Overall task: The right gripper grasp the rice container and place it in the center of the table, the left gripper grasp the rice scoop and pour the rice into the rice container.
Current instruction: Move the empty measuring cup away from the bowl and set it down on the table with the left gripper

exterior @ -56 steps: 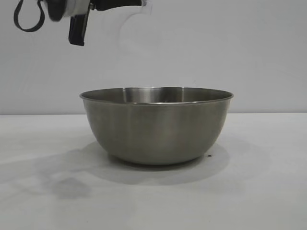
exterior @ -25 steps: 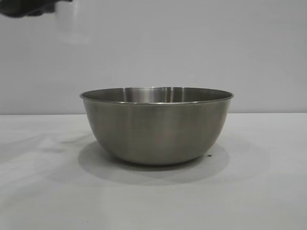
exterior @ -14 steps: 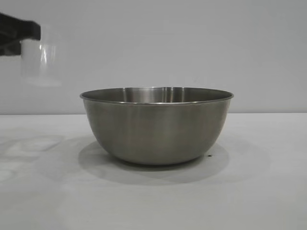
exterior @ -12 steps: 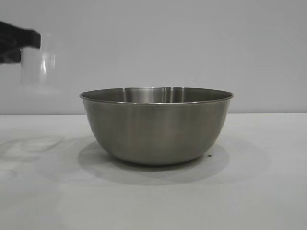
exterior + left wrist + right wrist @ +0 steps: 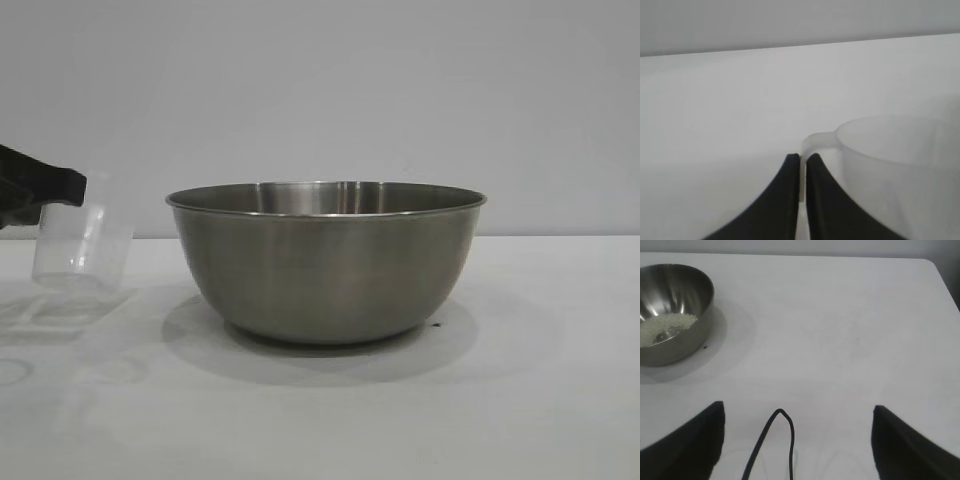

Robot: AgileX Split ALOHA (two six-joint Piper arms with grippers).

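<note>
The rice container (image 5: 326,262), a big steel bowl, stands upright in the middle of the white table (image 5: 560,400). In the right wrist view the rice container (image 5: 671,310) holds a pale layer of rice (image 5: 665,325). My left gripper (image 5: 803,160) is shut on the small tab of the rice scoop (image 5: 890,165), which looks empty. In the exterior view the rice scoop (image 5: 82,245) hangs upright just above the table, left of the bowl, with the left gripper (image 5: 40,190) at the picture's left edge. My right gripper (image 5: 797,412) is open and empty, well away from the bowl.
A thin black cable (image 5: 771,440) loops between the right gripper's fingers. A tiny dark speck (image 5: 436,324) lies on the table by the bowl's base.
The left gripper has carried the scoop from above the bowl out to the left and down, close to the table. The bowl has not moved.
</note>
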